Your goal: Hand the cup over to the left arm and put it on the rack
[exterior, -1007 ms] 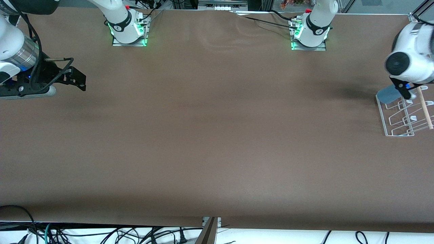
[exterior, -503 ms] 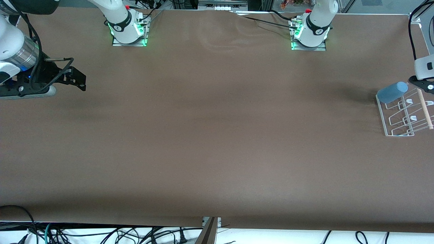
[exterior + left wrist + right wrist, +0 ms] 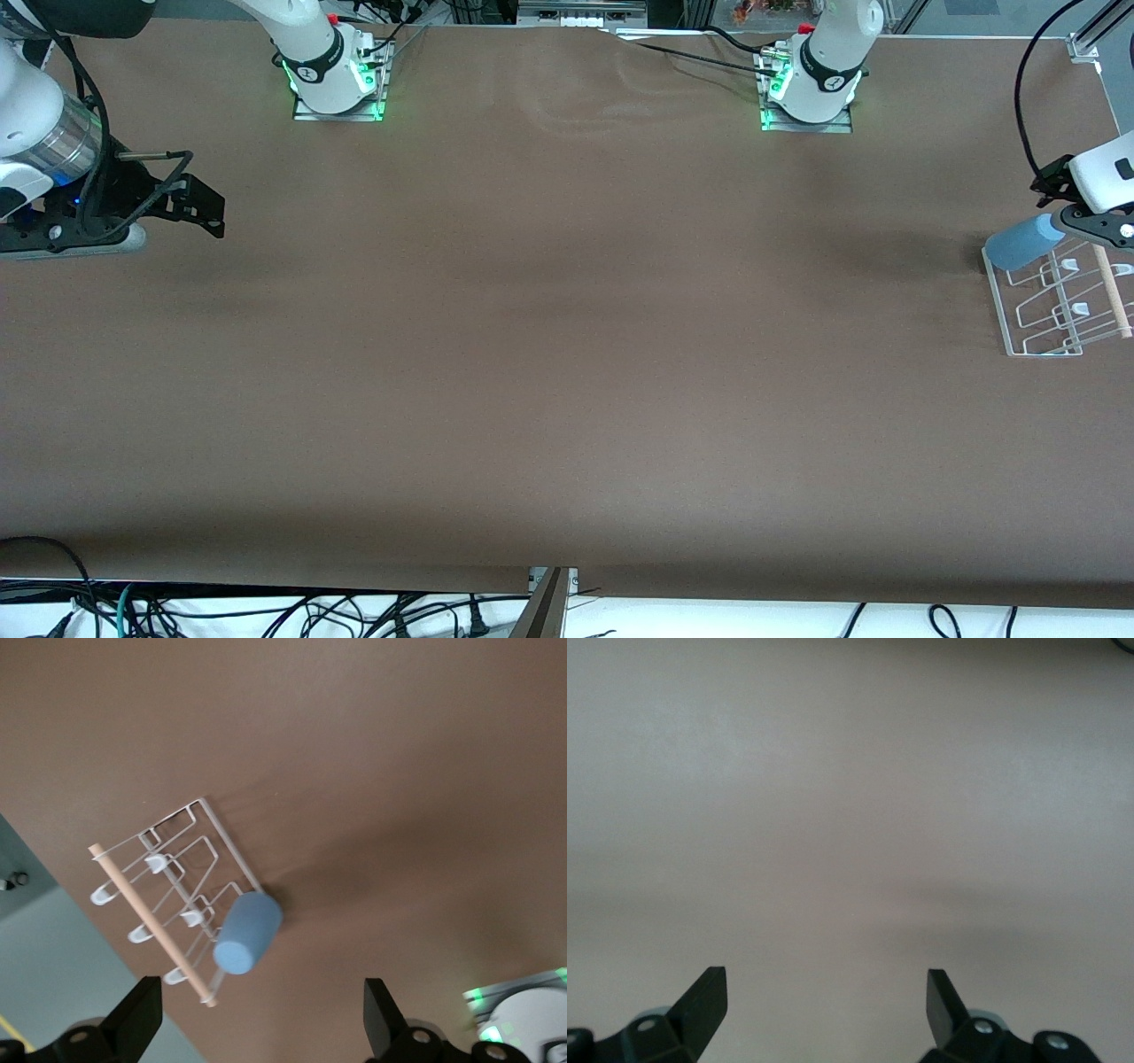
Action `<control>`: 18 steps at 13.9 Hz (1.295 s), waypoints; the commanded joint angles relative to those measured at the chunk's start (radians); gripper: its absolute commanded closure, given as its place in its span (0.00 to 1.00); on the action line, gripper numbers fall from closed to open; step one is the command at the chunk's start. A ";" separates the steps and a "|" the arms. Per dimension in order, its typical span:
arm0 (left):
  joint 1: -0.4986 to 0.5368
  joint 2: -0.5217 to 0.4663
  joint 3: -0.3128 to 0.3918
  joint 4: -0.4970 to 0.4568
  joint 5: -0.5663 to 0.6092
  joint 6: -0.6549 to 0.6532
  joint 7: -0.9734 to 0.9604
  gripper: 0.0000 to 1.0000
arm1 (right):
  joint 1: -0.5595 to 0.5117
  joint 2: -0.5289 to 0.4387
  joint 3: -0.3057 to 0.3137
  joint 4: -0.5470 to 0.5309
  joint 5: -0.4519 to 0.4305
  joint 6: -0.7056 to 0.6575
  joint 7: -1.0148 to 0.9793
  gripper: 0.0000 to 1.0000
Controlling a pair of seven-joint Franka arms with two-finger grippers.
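The light-blue cup (image 3: pixel 1019 245) (image 3: pixel 248 933) lies tilted on the white wire rack (image 3: pixel 998 306) (image 3: pixel 229 843), at the rack's end farther from the front camera. The rack stands at the left arm's end of the table. My left gripper (image 3: pixel 1079 206) (image 3: pixel 261 1017) hangs in the air over that end of the rack, open and empty, apart from the cup. At the right arm's end of the table my right gripper (image 3: pixel 205 208) (image 3: pixel 824 992) waits high over bare brown table, open with nothing between its fingers.
A pale wooden rod (image 3: pixel 1112 288) (image 3: pixel 151 921) runs along the rack's top. The two arm bases (image 3: pixel 337 75) (image 3: pixel 811 84) stand along the table edge farthest from the front camera. Cables lie off the near edge (image 3: pixel 266 616).
The left arm has lifted up and away from the cup, which stays on the rack. The right arm has not moved.
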 commanded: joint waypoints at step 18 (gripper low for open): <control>-0.010 0.068 -0.079 0.296 -0.312 -0.231 -0.454 0.00 | 0.004 0.006 -0.001 0.020 -0.016 -0.003 -0.011 0.01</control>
